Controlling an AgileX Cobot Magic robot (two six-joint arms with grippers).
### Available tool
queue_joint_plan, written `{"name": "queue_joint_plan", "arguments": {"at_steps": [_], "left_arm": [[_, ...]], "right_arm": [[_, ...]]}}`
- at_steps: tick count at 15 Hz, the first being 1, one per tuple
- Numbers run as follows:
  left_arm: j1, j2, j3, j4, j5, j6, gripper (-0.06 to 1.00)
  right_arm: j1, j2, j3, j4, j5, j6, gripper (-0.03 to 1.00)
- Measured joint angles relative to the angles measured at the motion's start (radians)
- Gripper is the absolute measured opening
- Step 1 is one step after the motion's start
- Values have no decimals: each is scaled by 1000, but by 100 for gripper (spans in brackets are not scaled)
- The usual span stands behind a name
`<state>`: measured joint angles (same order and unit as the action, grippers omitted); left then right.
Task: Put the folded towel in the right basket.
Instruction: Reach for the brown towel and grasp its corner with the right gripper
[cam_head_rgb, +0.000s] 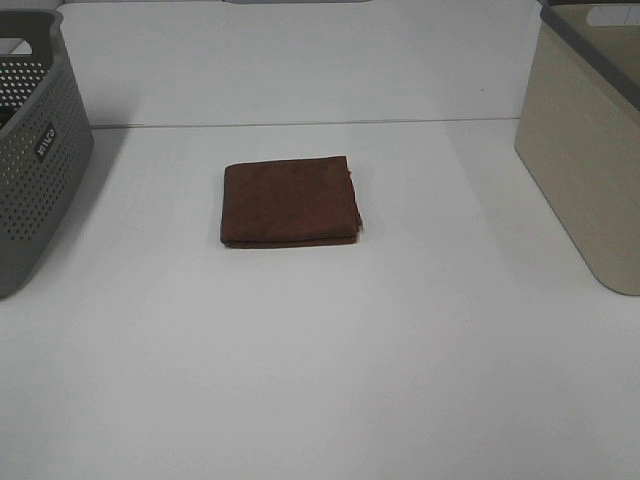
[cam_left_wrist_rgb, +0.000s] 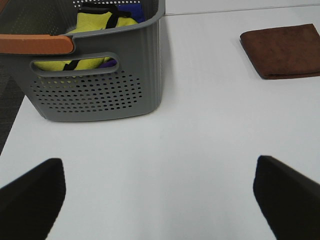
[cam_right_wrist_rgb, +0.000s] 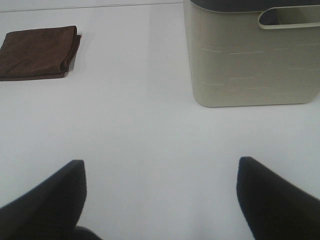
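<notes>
The folded brown towel (cam_head_rgb: 289, 201) lies flat in the middle of the white table. It also shows in the left wrist view (cam_left_wrist_rgb: 282, 50) and the right wrist view (cam_right_wrist_rgb: 39, 52). The beige right basket (cam_head_rgb: 590, 130) stands at the table's right edge, also in the right wrist view (cam_right_wrist_rgb: 250, 60). Neither gripper shows in the high view. My left gripper (cam_left_wrist_rgb: 160, 197) is open and empty, well short of the towel. My right gripper (cam_right_wrist_rgb: 160, 195) is open and empty, with the towel and the beige basket both ahead of it.
A grey perforated basket (cam_head_rgb: 30, 150) stands at the left edge. In the left wrist view it (cam_left_wrist_rgb: 100, 85) holds yellow and blue cloth (cam_left_wrist_rgb: 95, 25). The table's back edge (cam_head_rgb: 300, 124) runs behind the towel.
</notes>
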<state>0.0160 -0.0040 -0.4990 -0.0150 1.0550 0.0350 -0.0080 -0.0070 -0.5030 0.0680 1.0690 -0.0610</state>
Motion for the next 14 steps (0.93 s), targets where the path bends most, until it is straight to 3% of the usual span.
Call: {"name": "queue_joint_plan", "arguments": {"at_steps": [14], "left_arm": [[0,0,0,0,0,0,97]], "right_arm": [[0,53,-10,25,-29,0,78]]}}
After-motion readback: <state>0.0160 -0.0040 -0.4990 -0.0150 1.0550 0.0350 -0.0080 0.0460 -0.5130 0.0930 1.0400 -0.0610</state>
